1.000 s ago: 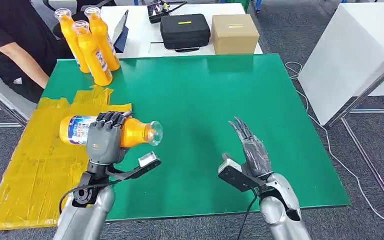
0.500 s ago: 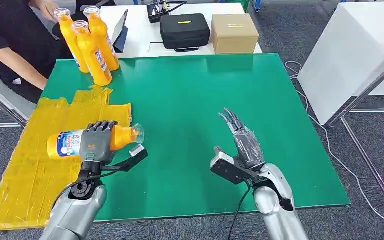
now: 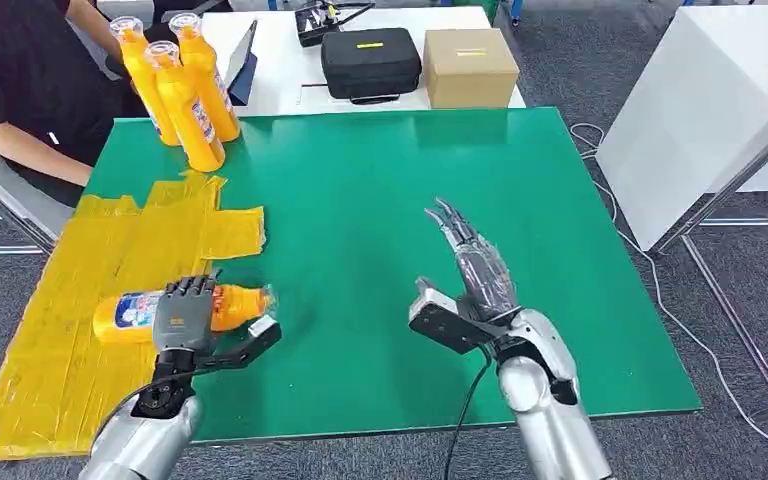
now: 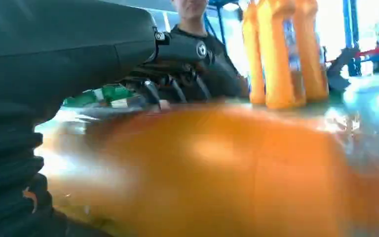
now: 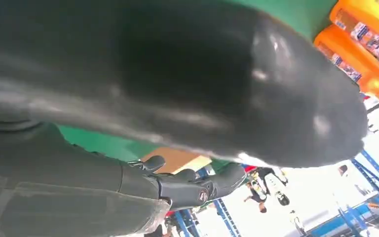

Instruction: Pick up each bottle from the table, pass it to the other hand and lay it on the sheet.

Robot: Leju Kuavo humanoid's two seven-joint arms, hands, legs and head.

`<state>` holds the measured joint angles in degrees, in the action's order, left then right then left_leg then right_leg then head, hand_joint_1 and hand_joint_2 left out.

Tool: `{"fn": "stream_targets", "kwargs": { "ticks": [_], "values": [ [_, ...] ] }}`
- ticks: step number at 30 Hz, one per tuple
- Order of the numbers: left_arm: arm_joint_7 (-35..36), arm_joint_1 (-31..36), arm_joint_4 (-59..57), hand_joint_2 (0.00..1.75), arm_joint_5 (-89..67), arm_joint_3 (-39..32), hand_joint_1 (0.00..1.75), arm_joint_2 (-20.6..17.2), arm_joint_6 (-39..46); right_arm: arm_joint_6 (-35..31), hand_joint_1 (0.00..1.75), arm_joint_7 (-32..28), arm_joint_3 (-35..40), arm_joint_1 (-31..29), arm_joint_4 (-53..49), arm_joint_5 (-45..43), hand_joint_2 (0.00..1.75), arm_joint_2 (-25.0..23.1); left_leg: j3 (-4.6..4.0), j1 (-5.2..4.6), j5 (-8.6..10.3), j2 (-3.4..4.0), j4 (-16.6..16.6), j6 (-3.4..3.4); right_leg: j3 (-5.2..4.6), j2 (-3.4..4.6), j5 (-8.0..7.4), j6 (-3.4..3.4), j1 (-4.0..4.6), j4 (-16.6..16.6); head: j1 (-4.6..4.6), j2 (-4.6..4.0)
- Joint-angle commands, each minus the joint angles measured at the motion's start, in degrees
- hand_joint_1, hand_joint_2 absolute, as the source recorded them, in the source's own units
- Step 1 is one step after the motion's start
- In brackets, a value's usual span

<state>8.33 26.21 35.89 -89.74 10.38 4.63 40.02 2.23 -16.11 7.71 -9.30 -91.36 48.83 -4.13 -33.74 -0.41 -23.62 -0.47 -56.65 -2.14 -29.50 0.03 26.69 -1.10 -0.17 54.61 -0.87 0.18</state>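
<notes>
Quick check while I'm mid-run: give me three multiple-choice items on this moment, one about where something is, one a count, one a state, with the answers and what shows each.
1. Where is the held bottle?
A. over the yellow sheet's edge
B. by the cardboard box
C. on the floor

2. How many bottles stand upright at the table's far corner?
A. one
B. three
C. five

3. What is the right hand doing?
A. gripping a bottle
B. open, holding nothing
C. pressing on the sheet

Answers:
1 A, the left hand holds it on its side at the sheet's edge.
2 B, three orange bottles are grouped there.
3 B, its fingers are spread over the green table.
</notes>
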Motion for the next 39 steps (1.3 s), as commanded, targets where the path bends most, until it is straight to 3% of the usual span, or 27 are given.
{"fn": "stream_targets", "kwargs": {
  "ticks": [1, 6, 8, 10, 20, 22, 24, 25, 27, 31, 34, 39],
  "values": [
    [1.3, 1.5, -10.8, 0.0, -0.3, 2.8, 0.0, -1.9, 0.0, 0.7, 0.0, -0.4, 4.9, -2.8, 1.5, 0.4, 0.0, 0.4, 0.26, 0.0, -0.08, 0.11, 0.1, 0.13, 0.22, 0.1, 0.03, 0.02, -0.01, -0.1, 0.0, 0.0],
    [-1.7, -2.4, -3.5, 0.0, 2.6, -2.6, 0.0, -1.1, 0.0, -0.2, 0.0, -1.6, 6.8, -4.1, 4.7, -2.9, 0.0, 2.5, 0.37, -0.02, -0.08, 0.25, 0.1, 0.1, 0.32, 0.25, -0.01, 0.0, -0.03, -0.1, 0.02, 0.0],
    [-9.8, -4.3, 1.6, 0.0, 11.2, -10.4, 0.0, 0.9, 0.0, -2.2, 0.0, -2.6, 7.4, -5.0, 7.2, -4.7, 0.0, 3.8, 0.39, 0.0, -0.08, 0.26, 0.1, 0.11, 0.36, 0.25, -0.02, -0.01, -0.01, -0.1, 0.0, 0.02],
    [-29.5, -1.5, -2.9, 0.0, 34.2, -22.6, 0.0, 5.1, -1.9, -4.1, 0.0, -4.7, 8.4, -5.7, 9.2, -9.9, 0.0, 4.8, 0.38, 0.02, -0.07, 0.19, 0.1, 0.11, 0.38, 0.18, -0.01, -0.01, 0.01, -0.1, -0.02, 0.0],
    [-28.7, -1.0, -2.6, 0.0, 35.2, -21.3, 0.0, 4.8, -2.4, -4.9, 0.0, -4.8, 9.4, -6.1, 9.5, -10.8, 0.0, 5.5, 0.4, -0.02, 0.0, 0.04, 0.0, 0.1, 0.4, -0.02, 0.0, 0.03, -0.01, 0.0, 0.0, 0.0],
    [-41.4, -1.7, 4.5, 0.0, 50.9, -23.8, 0.0, 7.7, -9.7, -6.6, 0.0, -6.4, 9.8, -7.0, 11.3, -13.8, 0.0, 5.6, 0.44, 0.0, -0.02, 0.06, 0.1, 0.14, 0.43, 0.0, 0.0, 0.03, 0.01, -0.1, 0.0, 0.02],
    [-37.9, -4.7, 16.6, 0.0, 60.6, -18.9, 0.0, 9.0, -17.3, -9.5, 0.0, -8.6, 10.6, -8.7, 15.2, -17.3, 0.0, 5.2, 0.34, 0.02, -0.02, 0.04, 0.0, 0.12, 0.35, -0.02, 0.0, 0.01, 0.04, 0.0, 0.02, 0.0],
    [-36.5, -6.0, 22.7, 0.0, 70.6, -15.6, 0.0, 9.5, -25.0, -9.3, 0.0, -10.5, 10.3, -9.7, 18.8, -22.9, 0.0, 3.4, 0.34, 0.04, -0.04, 0.08, -0.1, 0.13, 0.33, 0.01, 0.0, 0.01, 0.06, 0.0, 0.02, 0.02],
    [-38.4, -7.3, 29.4, 0.0, 81.1, -8.2, 0.0, 9.0, -32.4, -11.0, 0.0, -15.9, 13.2, -8.2, 22.6, -26.7, 0.0, 0.3, 0.28, 0.06, 0.02, 0.01, -0.1, 0.11, 0.29, -0.03, -0.02, 0.0, 0.08, 0.0, 0.02, 0.0],
    [-38.5, -8.4, 35.8, 0.0, 87.3, -0.1, 0.0, 8.8, -31.3, -22.0, 0.0, -15.6, 17.4, -6.3, 22.0, -26.9, 0.0, -5.3, 0.33, 0.14, -0.04, 0.03, 0.0, 0.16, 0.35, -0.01, 0.03, 0.03, 0.14, 0.0, -0.02, 0.02],
    [-37.8, -8.2, 36.3, 0.0, 94.0, 2.7, 0.0, 7.9, -37.2, -21.4, 0.0, -14.9, 17.7, -8.4, 22.5, -32.2, 0.0, -5.5, 0.25, 0.08, -0.04, 0.16, 0.0, 0.14, 0.22, 0.1, 0.03, 0.03, 0.07, 0.1, 0.0, 0.02],
    [-39.3, -9.6, 37.9, 0.0, 89.0, 4.4, 0.0, 7.7, -33.0, -22.1, 0.0, -16.1, 15.5, -5.7, 17.8, -34.9, 0.0, -5.4, 0.2, 0.05, 0.01, -0.04, 0.0, 0.1, 0.21, -0.04, 0.03, 0.01, 0.03, 0.0, 0.0, 0.0]
  ]
}}
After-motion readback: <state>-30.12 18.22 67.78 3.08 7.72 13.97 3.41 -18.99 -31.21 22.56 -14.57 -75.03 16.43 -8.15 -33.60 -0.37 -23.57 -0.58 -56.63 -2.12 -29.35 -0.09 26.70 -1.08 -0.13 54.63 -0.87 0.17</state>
